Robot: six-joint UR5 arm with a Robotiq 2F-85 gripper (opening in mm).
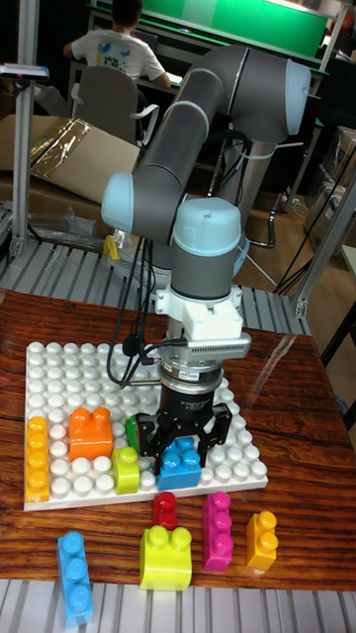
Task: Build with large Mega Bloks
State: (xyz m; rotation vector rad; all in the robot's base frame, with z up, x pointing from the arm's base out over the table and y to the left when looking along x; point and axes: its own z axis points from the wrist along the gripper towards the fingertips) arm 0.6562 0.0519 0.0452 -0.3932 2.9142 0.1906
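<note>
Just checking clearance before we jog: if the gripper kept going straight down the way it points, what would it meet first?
The gripper points straight down at the blue block, apparently already between its fingers, which sits on the white baseplate.

A lab or workshop: robot arm (188,148), cardboard boxes (59,158), seated worker (119,45).

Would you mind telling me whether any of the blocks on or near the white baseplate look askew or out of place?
Nothing stands out as damaged. The loose blue block lies slightly askew off the baseplate, near the table's front edge. The gripper is around a blue block on the plate; whether it sits square on the studs is hidden.
</note>
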